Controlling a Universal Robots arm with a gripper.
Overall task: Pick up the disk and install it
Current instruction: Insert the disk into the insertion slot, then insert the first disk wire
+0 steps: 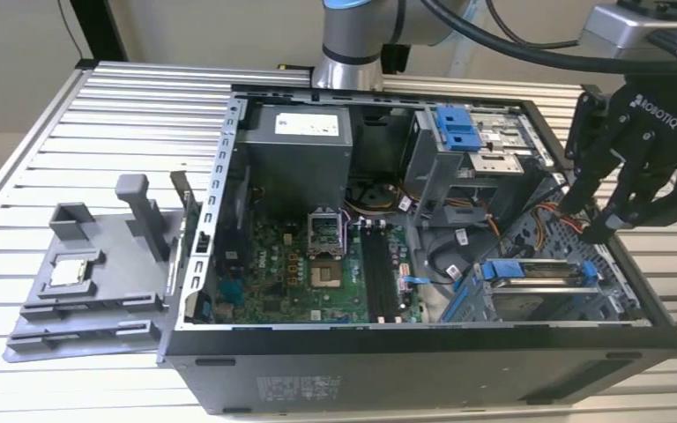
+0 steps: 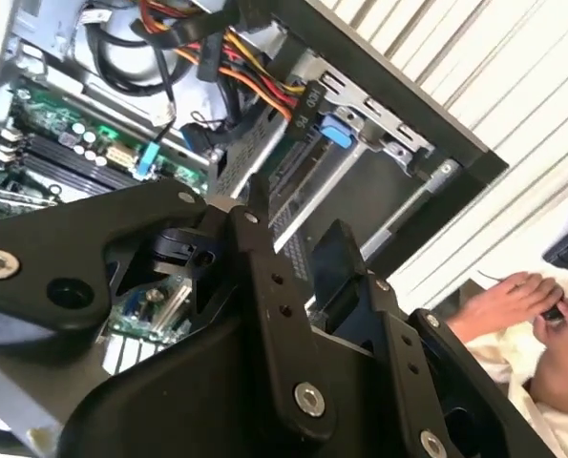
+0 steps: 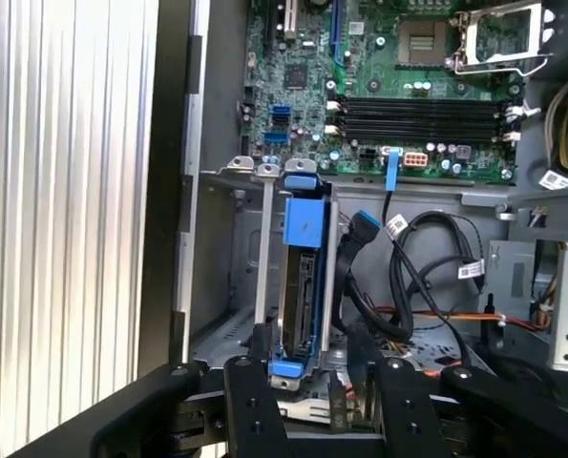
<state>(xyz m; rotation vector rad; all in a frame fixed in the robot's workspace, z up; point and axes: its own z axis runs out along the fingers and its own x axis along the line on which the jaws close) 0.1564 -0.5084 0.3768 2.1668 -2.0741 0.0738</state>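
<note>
I count one disk [image 1: 541, 274]. It stands on edge in the drive bay at the lower right of the exterior view, inside the one open computer case [image 1: 433, 361]. In the first wrist view the disk [image 3: 301, 277] shows its blue frame along the near edge and sits between the bay's metal rails.

My single end effector [image 1: 587, 221] hangs at the exterior view's right, above that bay and close to the case's right rim. Its two fingers are spread. In the first wrist view they stand one on each side of the disk's near end and pinch nothing. One finger is close against the disk and I cannot tell whether it touches. The other leaves a clear gap.

Room around the disk is uneven. On one side is bare bay floor [image 3: 221, 296]. On the other, a loop of black cables [image 3: 417, 267] lies just beside it.

Elsewhere in the case I see one motherboard [image 1: 303, 264] in the middle and one grey box [image 1: 297, 132] toward the upper middle. At the exterior view's left, one grey holder [image 1: 103, 300] rests on the desk [image 1: 103, 115] with one small square chip [image 1: 70, 271] on it. The desk's slats lie open at the upper left. In the second wrist view a person's hands [image 2: 513, 296] show beyond the case wall.
</note>
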